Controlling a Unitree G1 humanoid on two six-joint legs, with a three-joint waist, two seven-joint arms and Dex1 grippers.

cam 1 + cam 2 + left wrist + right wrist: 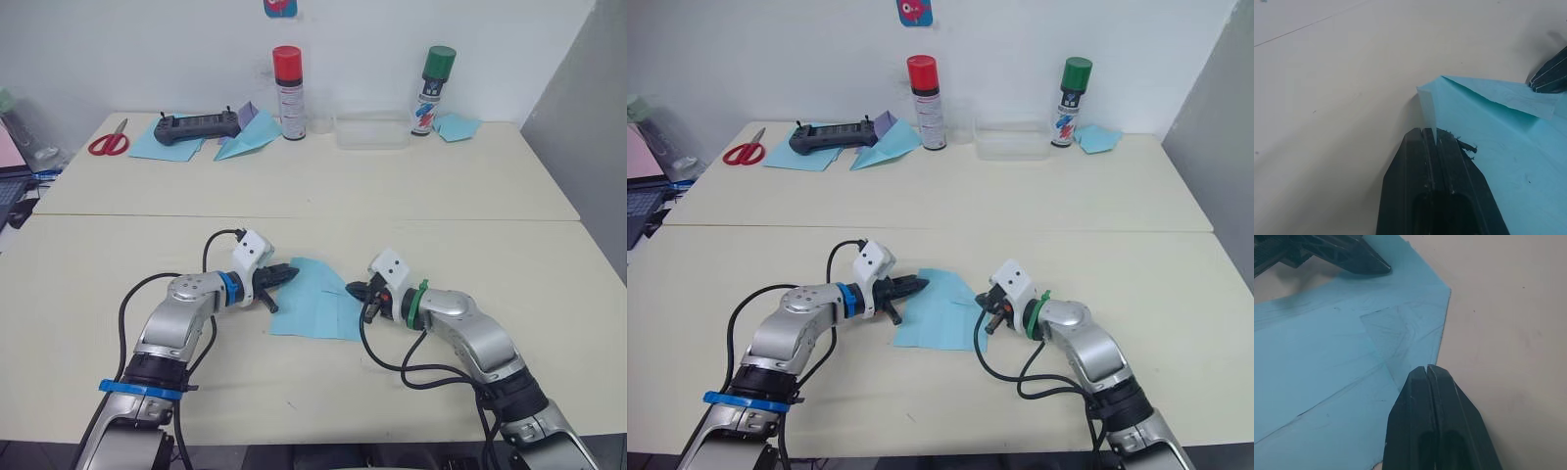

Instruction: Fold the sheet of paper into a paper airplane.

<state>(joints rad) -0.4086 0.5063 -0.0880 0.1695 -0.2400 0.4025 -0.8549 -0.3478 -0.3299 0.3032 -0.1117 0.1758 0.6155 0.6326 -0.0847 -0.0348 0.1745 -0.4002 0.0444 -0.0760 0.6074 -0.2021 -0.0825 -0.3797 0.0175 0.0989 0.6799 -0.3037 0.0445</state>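
The cream desk (470,255) carries the sheet of paper (313,313) near its front edge, between the two grippers: thin light blue paper, creased, lying mostly flat with one corner lifted. The left gripper (1436,139) has its jaws closed on that raised corner (a thin upright flap). The right gripper (1427,377), jaws pressed together with nothing between them, sits over the opposite edge.

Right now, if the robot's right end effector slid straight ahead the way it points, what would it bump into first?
Probably the thin light blue sheet of paper right ahead of the shut right end effector; beyond it sits the left end effector, though depth is hard to judge.
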